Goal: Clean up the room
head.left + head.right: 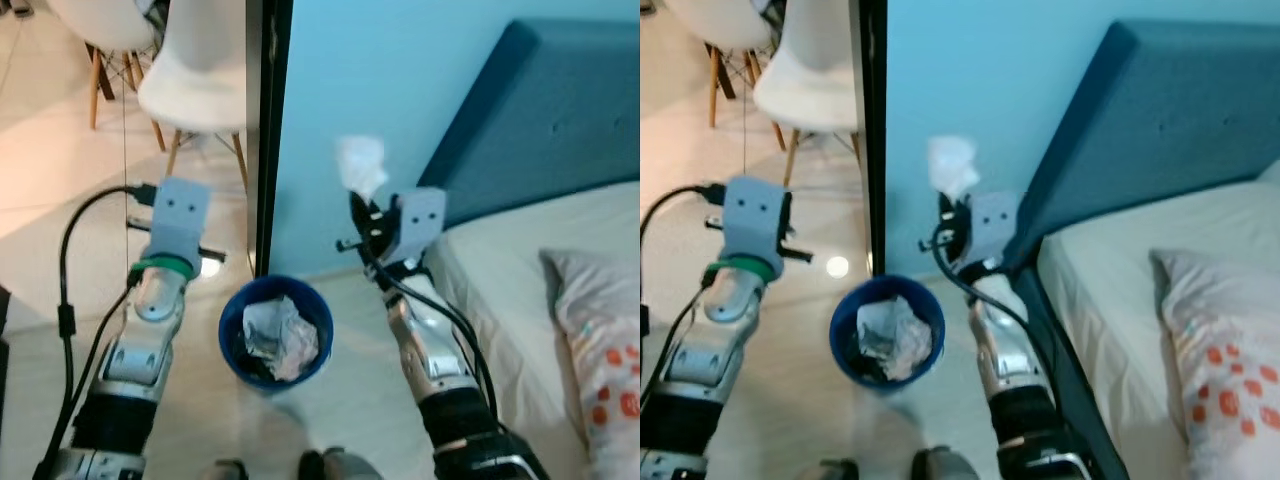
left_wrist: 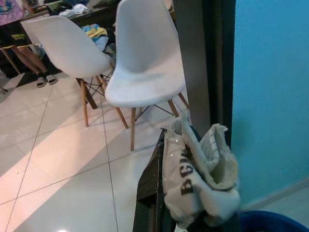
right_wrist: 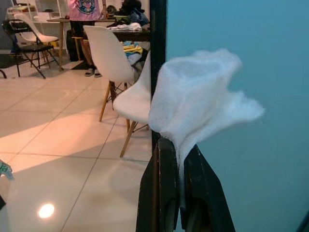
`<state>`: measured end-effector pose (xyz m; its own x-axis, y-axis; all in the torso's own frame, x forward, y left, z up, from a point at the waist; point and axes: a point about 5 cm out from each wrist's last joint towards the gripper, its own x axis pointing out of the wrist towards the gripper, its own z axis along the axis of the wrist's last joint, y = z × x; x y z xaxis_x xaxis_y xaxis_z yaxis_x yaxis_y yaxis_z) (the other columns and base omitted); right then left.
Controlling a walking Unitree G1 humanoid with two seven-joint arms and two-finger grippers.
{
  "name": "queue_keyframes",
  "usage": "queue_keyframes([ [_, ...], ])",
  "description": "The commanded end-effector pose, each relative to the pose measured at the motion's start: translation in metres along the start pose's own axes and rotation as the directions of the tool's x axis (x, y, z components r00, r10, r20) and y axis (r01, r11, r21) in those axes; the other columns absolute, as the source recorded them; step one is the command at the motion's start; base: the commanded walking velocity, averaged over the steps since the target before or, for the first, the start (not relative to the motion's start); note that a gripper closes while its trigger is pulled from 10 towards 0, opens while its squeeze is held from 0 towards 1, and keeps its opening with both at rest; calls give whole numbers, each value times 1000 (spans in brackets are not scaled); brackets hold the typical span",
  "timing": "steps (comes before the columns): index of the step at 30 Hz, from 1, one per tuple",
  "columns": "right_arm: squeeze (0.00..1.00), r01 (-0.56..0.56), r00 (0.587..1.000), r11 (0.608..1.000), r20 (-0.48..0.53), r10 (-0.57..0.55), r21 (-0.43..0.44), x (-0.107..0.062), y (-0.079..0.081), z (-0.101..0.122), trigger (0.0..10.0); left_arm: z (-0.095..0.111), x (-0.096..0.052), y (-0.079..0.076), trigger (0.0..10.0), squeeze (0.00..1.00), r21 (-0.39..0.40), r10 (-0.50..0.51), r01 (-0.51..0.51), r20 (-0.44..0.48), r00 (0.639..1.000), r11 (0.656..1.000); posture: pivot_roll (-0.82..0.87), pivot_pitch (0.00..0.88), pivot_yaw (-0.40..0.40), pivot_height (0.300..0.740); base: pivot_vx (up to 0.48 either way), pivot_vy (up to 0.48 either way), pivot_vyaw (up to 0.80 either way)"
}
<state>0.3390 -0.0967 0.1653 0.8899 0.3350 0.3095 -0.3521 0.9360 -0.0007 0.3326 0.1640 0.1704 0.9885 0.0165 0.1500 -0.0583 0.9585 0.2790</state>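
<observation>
The right gripper (image 1: 358, 215) is raised near the middle of the head view, its two black fingers (image 3: 161, 193) pinched close together on a white tissue (image 1: 361, 164) that fans out above their tips in front of the turquoise wall (image 1: 350, 90). From that gripper, the blue waste bin (image 1: 275, 333) stands on the floor at about 7 o'clock, already holding crumpled paper (image 1: 280, 335). The left gripper (image 2: 159, 188) is held up at 10 o'clock from the bin, and its wrist view shows a crumpled white wrapper with dark lettering (image 2: 198, 176) held at its fingertips, with the bin's blue rim at the lower corner of that picture; how far apart those fingers stand behind the wrapper cannot be told. At 3 o'clock from the bin lies the bed (image 1: 520, 270) with a dark blue headboard (image 1: 540, 110) and a pillow (image 1: 600, 350) with orange marks. At 12 o'clock, past a dark door frame (image 1: 268, 130), white chairs (image 1: 195, 70) on wooden legs stand on the pale tiled floor (image 1: 50, 160), and a person's legs (image 2: 29, 60) show beside a table far back.
</observation>
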Motion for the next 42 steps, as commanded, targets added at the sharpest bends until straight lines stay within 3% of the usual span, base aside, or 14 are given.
queue_keyframes([
  [1, 0, -11, 999, 1000, -52, 11, 1, -6, -1, -10, 10000, -6, -3, -8, 10000, 0, 17, -28, 28, -12, 1000, 999, -64, 106, -19, 732, 465, 0, 0],
  [11, 0, -12, 993, 1000, -120, 10, -23, -13, -3, -24, 10000, -19, -8, -15, 10000, 0, 62, -72, 75, -40, 997, 995, -69, 114, -25, 732, 463, 0, 0],
  [14, 0, -20, 988, 999, -155, 15, -34, -16, -4, -30, 10000, -25, -13, -23, 10000, 0, 75, -154, 158, -55, 987, 985, -68, 118, -23, 732, 153, 0, 0],
  [16, 0, -57, 966, 996, -255, 37, -73, -22, -2, -46, 10000, -33, -24, -33, 10000, 0, 84, -290, 298, -93, 952, 951, -65, 120, -24, 732, 0, 0, 0],
  [20, 0, -76, 953, 994, -299, 48, -82, -24, -1, -53, 10000, -36, -29, -36, 10000, 0, 88, -335, 345, -108, 936, 934, -65, 120, -24, 732, 0, 0, 0],
  [22, 0, -114, 923, 990, -377, 74, -83, -32, 2, -68, 10000, -47, -42, -37, 10000, 0, 88, -410, 426, -155, 899, 901, -53, 131, -28, 732, 0, 0, 0],
  [24, 0, -114, 923, 990, -377, 74, -83, -32, 2, -68, 10000, -47, -42, -37, 10000, 0, 88, -410, 426, -155, 899, 901, -53, 131, -28, 732, 0, 0, 0],
  [26, 0, -136, 892, 989, -442, 94, -65, -39, 5, -81, 10000, -61, -53, -35, 10000, 0, 99, -441, 470, -219, 870, 877, -47, 142, -27, 732, 0, 0, 0],
  [30, 0, -137, 872, 990, -479, 104, -35, -43, 7, -88, 10000, -68, -57, -33, 10000, 0, 110, -447, 485, -255, 858, 868, -43, 148, -26, 732, 0, 0, 0],
  [31, 0, -139, 826, 990, -547, 137, 38, -50, 14, -101, 10000, -75, -64, -27, 10000, 0, 127, -443, 493, -293, 848, 860, -39, 170, -21, 732, 0, 0, 0],
  [34, 0, -133, 795, 989, -588, 148, 70, -53, 17, -108, 10000, -74, -67, -23, 10000, 0, 126, -443, 495, -299, 846, 860, -34, 197, -17, 732, 0, 0, 0],
  [42, 0, -121, 784, 986, -598, 168, 118, -52, 16, -112, 10000, -60, -69, -18, 10000, 0, 114, -443, 485, -270, 855, 867, -19, 258, -13, 732, 0, 0, 0],
])
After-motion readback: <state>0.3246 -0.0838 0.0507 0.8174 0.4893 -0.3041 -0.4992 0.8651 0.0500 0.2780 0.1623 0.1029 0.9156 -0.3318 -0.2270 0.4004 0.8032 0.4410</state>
